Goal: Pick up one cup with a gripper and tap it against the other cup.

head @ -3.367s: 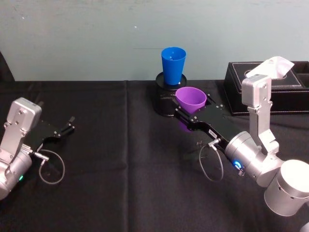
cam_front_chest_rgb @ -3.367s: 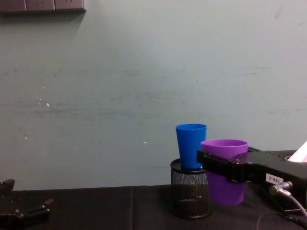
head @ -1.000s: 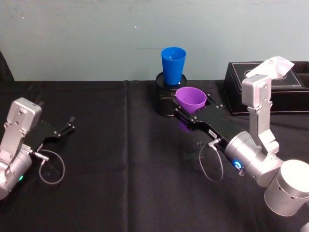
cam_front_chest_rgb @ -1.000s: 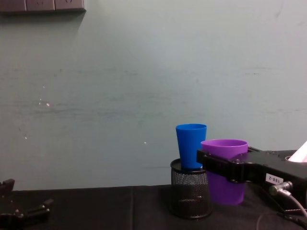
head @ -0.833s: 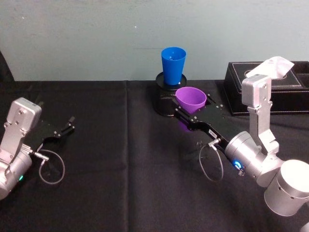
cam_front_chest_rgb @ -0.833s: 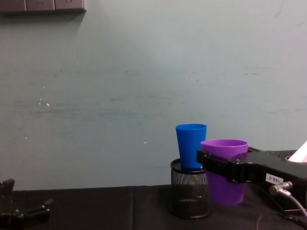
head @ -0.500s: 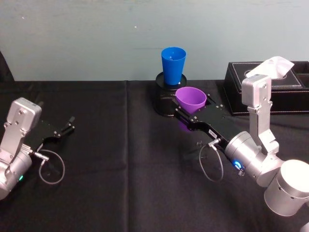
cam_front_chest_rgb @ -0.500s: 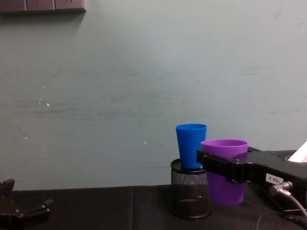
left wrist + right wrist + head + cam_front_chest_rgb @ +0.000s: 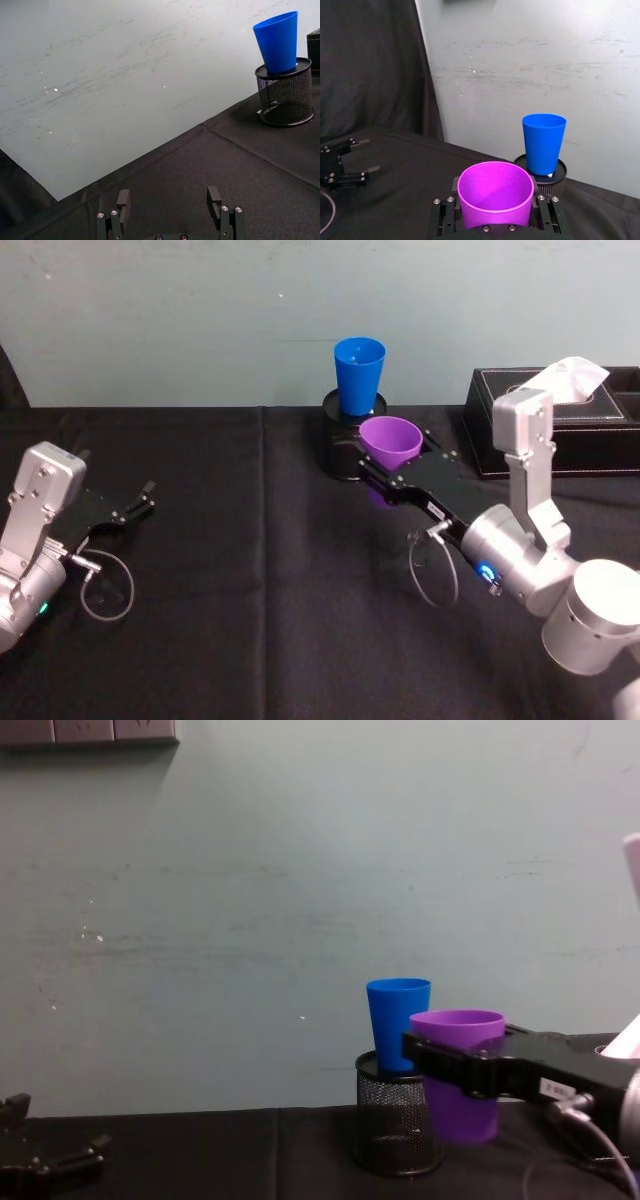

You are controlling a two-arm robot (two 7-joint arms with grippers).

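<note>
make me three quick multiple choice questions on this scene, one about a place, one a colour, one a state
1. Where does the blue cup stand?
A. on top of the black mesh pen holder
B. on a white plate
C. inside a drawer

2. What colour is the cup held in the right gripper?
A. green
B. orange
C. purple

3. How is the left gripper?
A. shut on a cup
B. open and holding nothing
C. shut on a pen

Answers:
1 A: the left wrist view shows the blue cup upright on the holder's top.
2 C: the purple cup sits between the right gripper's fingers.
3 B: its fingers stand apart with bare black cloth between them.
</note>
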